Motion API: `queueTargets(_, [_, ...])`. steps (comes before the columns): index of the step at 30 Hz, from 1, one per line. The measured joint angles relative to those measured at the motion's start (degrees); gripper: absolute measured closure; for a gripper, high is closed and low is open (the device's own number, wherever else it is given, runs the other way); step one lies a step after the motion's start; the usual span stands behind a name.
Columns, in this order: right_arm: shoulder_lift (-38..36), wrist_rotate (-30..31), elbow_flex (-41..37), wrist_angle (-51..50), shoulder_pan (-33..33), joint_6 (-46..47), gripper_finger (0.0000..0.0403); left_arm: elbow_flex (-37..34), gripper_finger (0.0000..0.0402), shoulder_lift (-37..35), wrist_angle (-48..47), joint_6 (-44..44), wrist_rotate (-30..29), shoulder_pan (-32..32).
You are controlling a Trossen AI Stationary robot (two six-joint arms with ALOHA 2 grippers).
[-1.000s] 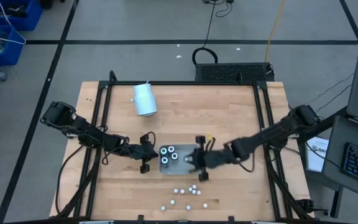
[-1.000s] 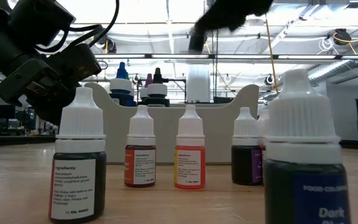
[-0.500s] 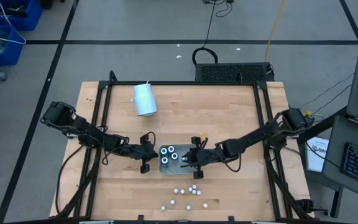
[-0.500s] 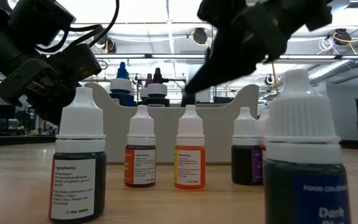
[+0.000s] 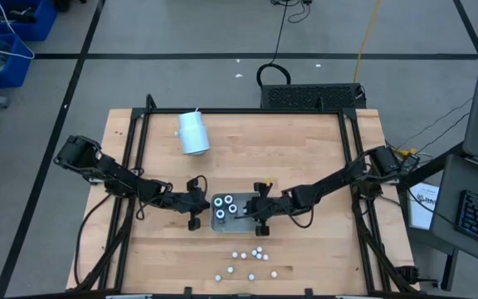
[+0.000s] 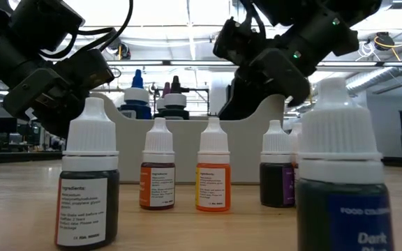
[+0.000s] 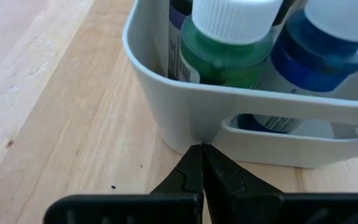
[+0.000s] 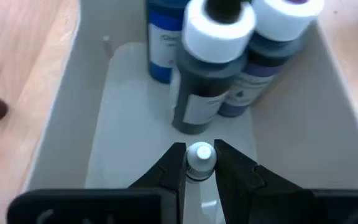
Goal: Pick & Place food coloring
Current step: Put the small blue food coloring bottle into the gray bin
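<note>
Foreground: loose white-capped food coloring bottles (image 6: 213,166) stand on the tabletop (image 5: 305,141). Behind them, the grey tray (image 8: 61,118) holds four larger bottles (image 5: 226,208). Right gripper (image 8: 199,163), inside the tray, has its fingers clamped on one small white-capped bottle (image 8: 199,158). Left gripper (image 7: 199,163), fingers closed and empty, touches the tray's outer wall. Farthest: a white cylinder (image 5: 193,132).
</note>
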Motion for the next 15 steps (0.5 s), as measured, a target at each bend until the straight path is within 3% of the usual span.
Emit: queueTargets(15, [-2.7, 0.0, 0.0, 2.0, 0.0, -1.1, 0.025, 0.0, 0.0396, 0.0, 0.0, -0.5, 0.1, 0.0])
